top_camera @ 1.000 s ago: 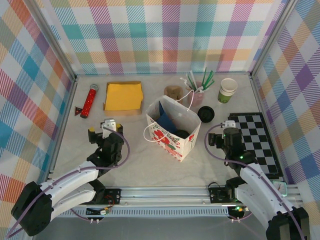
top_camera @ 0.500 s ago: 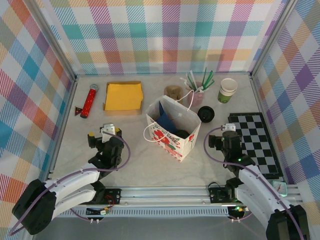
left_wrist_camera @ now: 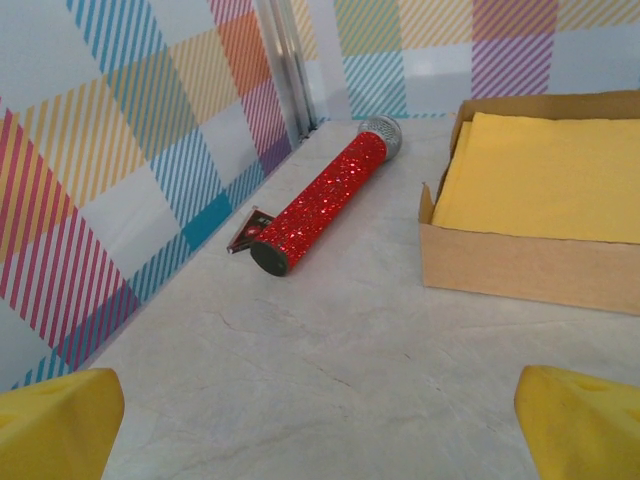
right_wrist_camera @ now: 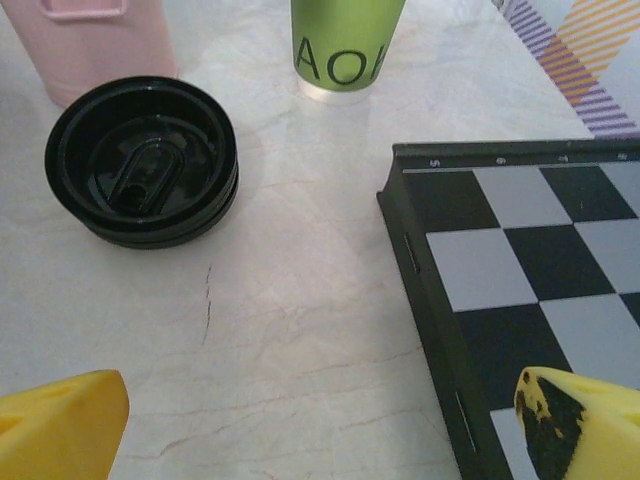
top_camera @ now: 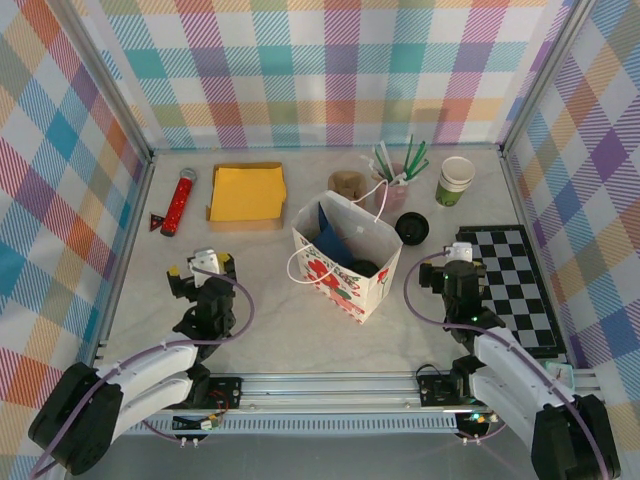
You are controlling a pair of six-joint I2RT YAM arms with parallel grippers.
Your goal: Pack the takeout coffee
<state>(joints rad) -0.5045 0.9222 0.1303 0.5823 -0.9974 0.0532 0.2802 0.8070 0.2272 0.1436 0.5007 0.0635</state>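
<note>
The takeout coffee (top_camera: 362, 267) seems to sit inside the paper bag (top_camera: 340, 287) — only its black lid visible — and with left gripper (left_wrist_camera: 318, 428) and right gripper (right_wrist_camera: 320, 420) both spread empty, an arm snagging the bag's cord handle (top_camera: 291, 266) could topple it.

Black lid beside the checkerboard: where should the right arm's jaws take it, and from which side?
Probably straight down from above, closing across the outer rim of the black lid. It lies flat, hollow side up, low and round, so a sideways approach finds little wall. The pink cup stands close behind it.
</note>
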